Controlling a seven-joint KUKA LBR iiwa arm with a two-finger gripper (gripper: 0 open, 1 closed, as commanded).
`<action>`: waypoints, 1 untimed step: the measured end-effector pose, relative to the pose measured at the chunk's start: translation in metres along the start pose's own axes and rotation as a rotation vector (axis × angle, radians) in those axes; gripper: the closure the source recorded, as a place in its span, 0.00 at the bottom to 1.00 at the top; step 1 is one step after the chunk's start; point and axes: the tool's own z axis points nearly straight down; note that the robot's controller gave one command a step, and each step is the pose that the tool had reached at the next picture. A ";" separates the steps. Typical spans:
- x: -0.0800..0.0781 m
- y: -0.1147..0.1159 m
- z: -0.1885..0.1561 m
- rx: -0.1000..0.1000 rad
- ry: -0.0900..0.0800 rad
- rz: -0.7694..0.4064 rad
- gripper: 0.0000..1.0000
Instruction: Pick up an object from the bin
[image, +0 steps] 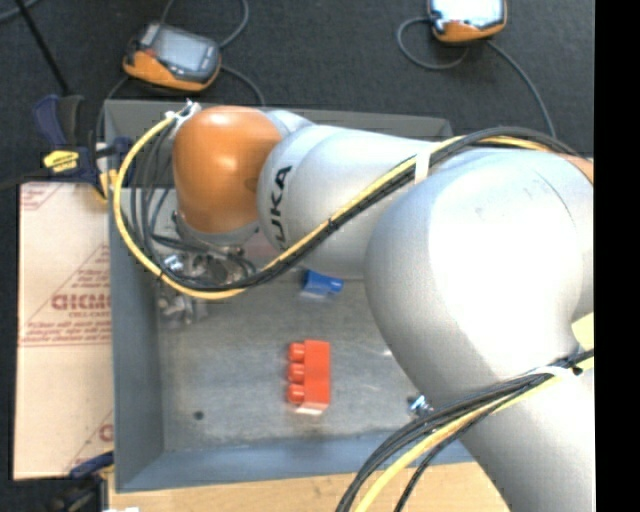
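The hand (182, 298) hung low against the left wall of the grey bin (135, 400), under the arm's orange wrist cover (222, 165) and looped yellow cables (135, 240), which hid it too much to tell whether it was spread or closed. Nothing showed in it. A red studded brick (308, 375) lay mid-floor, well apart. A small blue block (320, 284) sat beside the arm's white link (330, 190), and a tiny bluish piece (418, 405) lay near the right edge.

Pale grey arm (480, 260), orange wrist cover (225, 165), black KUKA lettering (281, 206), yellow and black cables (330, 222)
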 end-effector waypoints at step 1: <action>-0.004 -0.002 -0.077 0.003 -0.003 0.003 1.00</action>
